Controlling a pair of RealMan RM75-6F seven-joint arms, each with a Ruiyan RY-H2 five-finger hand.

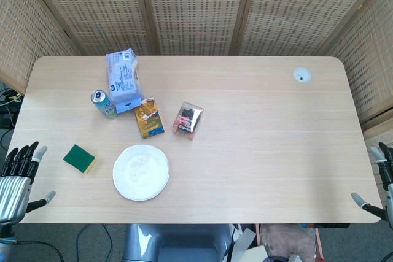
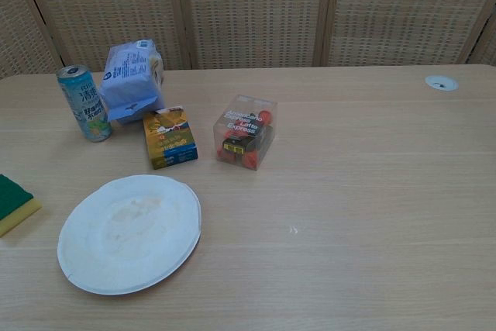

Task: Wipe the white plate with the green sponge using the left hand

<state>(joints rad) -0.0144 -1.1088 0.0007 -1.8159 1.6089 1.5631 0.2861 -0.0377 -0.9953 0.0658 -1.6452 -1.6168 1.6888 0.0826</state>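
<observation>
Reading "Latte Express", the clear box (image 2: 246, 132) is legible; can (image 2: 85, 103) and pouch (image 2: 130, 79) print blurs. Left hand (image 1: 17, 176) spreads fingers beside the sponge (image 1: 80, 158) and plate (image 1: 140, 172); right hand (image 1: 379, 182) is cropped, fingers apart.

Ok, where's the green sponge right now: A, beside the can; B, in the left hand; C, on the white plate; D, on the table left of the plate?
D: the green sponge lies on the table, left of the white plate, apart from the left hand.
</observation>
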